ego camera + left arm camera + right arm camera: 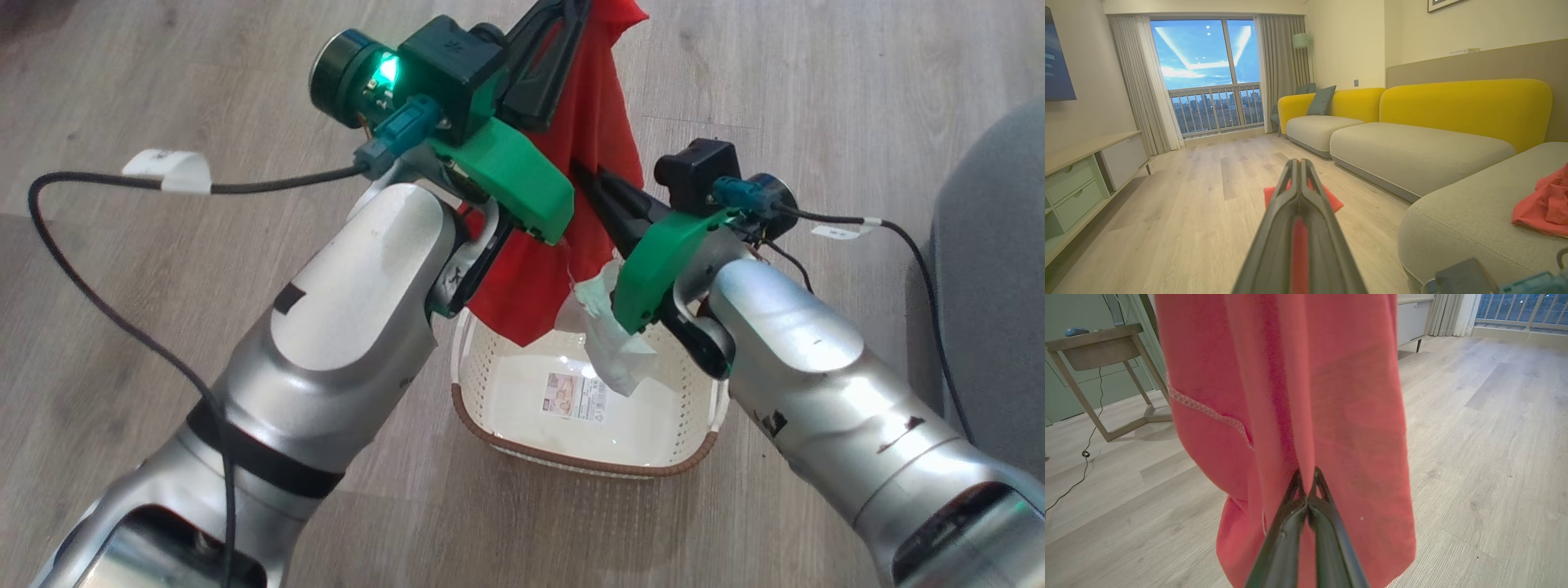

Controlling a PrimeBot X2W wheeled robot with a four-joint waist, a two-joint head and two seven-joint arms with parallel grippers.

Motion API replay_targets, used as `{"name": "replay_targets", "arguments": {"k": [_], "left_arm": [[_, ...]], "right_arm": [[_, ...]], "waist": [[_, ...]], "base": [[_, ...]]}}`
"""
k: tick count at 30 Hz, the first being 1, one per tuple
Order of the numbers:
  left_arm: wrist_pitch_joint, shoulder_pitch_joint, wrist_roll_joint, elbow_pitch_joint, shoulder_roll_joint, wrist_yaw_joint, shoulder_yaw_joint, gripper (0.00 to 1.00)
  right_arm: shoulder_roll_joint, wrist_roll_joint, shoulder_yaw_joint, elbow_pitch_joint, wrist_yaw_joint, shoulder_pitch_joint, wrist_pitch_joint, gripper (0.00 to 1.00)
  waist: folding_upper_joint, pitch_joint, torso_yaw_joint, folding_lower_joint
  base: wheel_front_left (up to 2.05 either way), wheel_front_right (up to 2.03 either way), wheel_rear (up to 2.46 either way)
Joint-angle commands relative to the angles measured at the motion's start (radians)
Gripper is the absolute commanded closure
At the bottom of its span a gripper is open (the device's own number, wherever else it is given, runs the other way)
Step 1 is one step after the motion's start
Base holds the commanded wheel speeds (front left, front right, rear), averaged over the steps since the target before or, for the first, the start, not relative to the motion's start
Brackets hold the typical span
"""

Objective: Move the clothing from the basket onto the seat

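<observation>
— What's the left claw [1300,163] doing?
— Pinched tight on a red cloth [1332,201]. Fabric shows between the fingers [1274,245], above the floor [1188,212].
— And the seat [1453,220]?
— Lower right, with another red garment [1541,204] lying crumpled on it at the frame's edge.

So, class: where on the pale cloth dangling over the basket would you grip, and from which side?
Probably its crumpled lower end, from the near side: the pale cloth hangs free there over the basket, while the red garment and right gripper crowd its top.
</observation>
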Motion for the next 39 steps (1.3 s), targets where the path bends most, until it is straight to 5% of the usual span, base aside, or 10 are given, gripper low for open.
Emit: {"name": "replay_targets", "arguments": {"k": [1,9,10,11,12,27,39], "left_arm": [[-0.009,-0.064,-0.011,-0.033,0.014,0.007,0.030,1.00],[-0.015,-0.032,-0.022,0.004,0.015,0.008,0.051,1.00],[-0.015,-0.027,-0.022,0.007,0.016,0.007,0.055,0.72],[-0.015,-0.021,-0.024,0.011,0.016,0.004,0.057,0.23],[-0.016,-0.015,-0.026,0.016,0.016,0.000,0.061,0.00],[-0.016,0.065,0.021,0.068,0.043,-0.044,0.115,0.00],[-0.017,0.138,0.039,0.126,0.080,-0.092,0.141,0.00]], "right_arm": [[0.020,0.009,0.001,-0.025,0.000,-0.046,-0.007,1.00],[0.020,-0.025,-0.054,-0.059,0.000,-0.024,-0.007,1.00],[0.020,-0.031,-0.059,-0.067,0.000,-0.019,-0.007,1.00],[0.020,-0.038,-0.067,-0.073,0.000,-0.014,-0.007,1.00],[0.020,-0.045,-0.074,-0.081,0.000,-0.010,-0.007,1.00],[0.020,-0.142,-0.195,-0.187,0.000,0.033,-0.007,1.00],[0.020,-0.177,-0.247,-0.272,0.000,0.059,-0.007,1.00]], "waist": [[0.0000,0.001,-0.004,0.0000],[0.0000,-0.011,-0.037,0.0000],[0.0000,-0.012,-0.043,0.0000],[0.0000,-0.013,-0.048,0.0000],[0.0000,-0.012,-0.053,0.0000],[0.0000,-0.015,-0.136,0.0000],[0.0000,-0.021,-0.277,0.0000]], "base": [[0.00,0.00,0.00],[0.00,0.00,0.00],[0.00,0.00,0.00],[0.00,0.00,0.00],[0.00,0.00,0.00],[0.00,0.00,0.00],[0.00,0.00,0.00]]}}
